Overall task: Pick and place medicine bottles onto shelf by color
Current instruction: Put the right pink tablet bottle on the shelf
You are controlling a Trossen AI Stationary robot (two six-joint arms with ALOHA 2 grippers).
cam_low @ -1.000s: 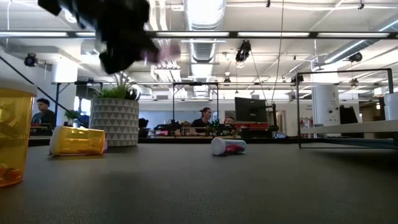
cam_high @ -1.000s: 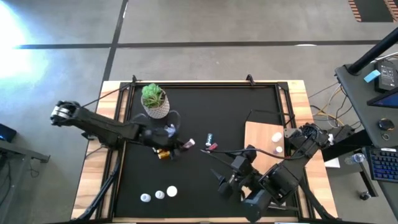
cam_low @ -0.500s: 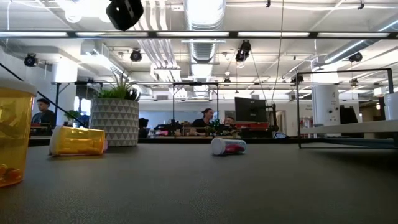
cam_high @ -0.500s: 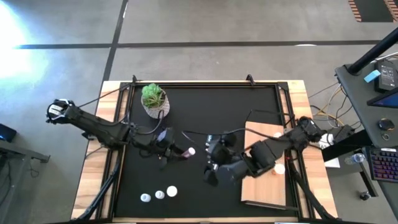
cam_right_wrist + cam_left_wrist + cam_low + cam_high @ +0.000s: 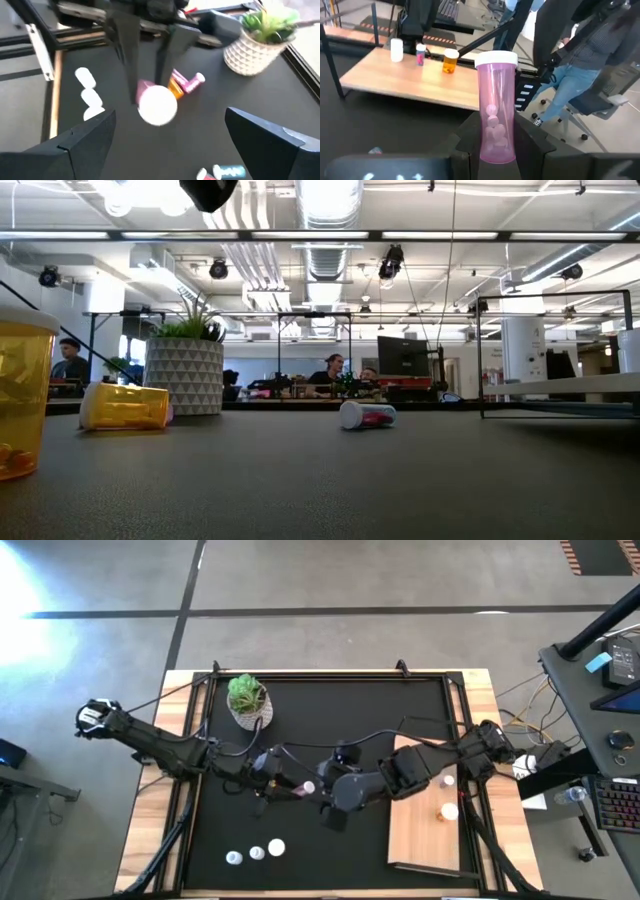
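Your left tool (image 5: 496, 150) is clamping the pink bottle (image 5: 496, 107); the right tool (image 5: 170, 137), gaping empty, is facing its cap: keep aligned.

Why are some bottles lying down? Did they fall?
Several bottles lie on their sides on the mat: an amber one beside the plant pot and a pink one farther back. Nothing looks spilled. The left pincer holds another pink bottle aloft.
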